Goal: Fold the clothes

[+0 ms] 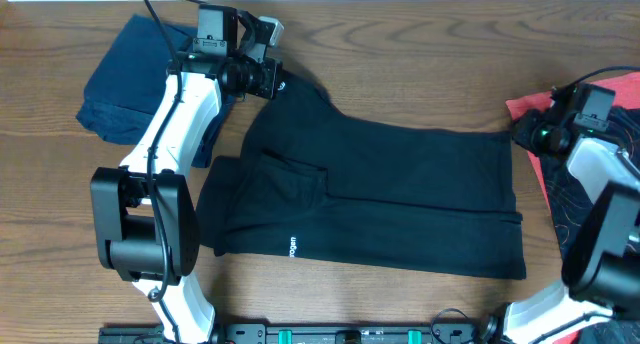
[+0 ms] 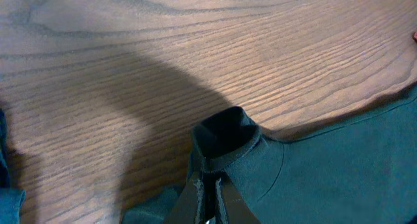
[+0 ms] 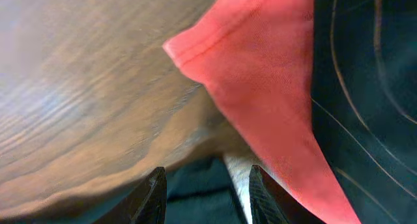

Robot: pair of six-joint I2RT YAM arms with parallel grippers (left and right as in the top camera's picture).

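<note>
A black T-shirt (image 1: 400,184) lies spread across the middle of a wooden bench (image 1: 400,54). It is mostly flat, one side is already turned in over the body, and a small white logo print (image 1: 293,247) sits near its front edge. A navy garment (image 1: 120,84) lies crumpled at the far left. At the right edge, a red garment (image 3: 260,74) lies beside a dark garment with thin pale lines (image 3: 371,87).

The left claw (image 2: 208,188) is closed on the shirt's far left corner, pinching a small raised fold of ribbed-looking edge well above the wood. The right claw (image 3: 207,191) hovers at the shirt's right edge, close to the red cloth. Its two fingers stand apart, with dark cloth showing in the gap but nothing visibly pinched.

The shirt looks light, thin and completely limp. It will probably sag and drape from any held point and slide easily over the smooth bench. It is not fragile, but loose layers may slip apart or bunch. The best places to take hold appear to be stitched edges and corners, such as the hem, sleeve cuff or collar. The pinch should be deep enough to catch every layer, with the two holds well apart so the cloth stays taut. On the right, the red garment lies close enough to be caught by mistake.
</note>
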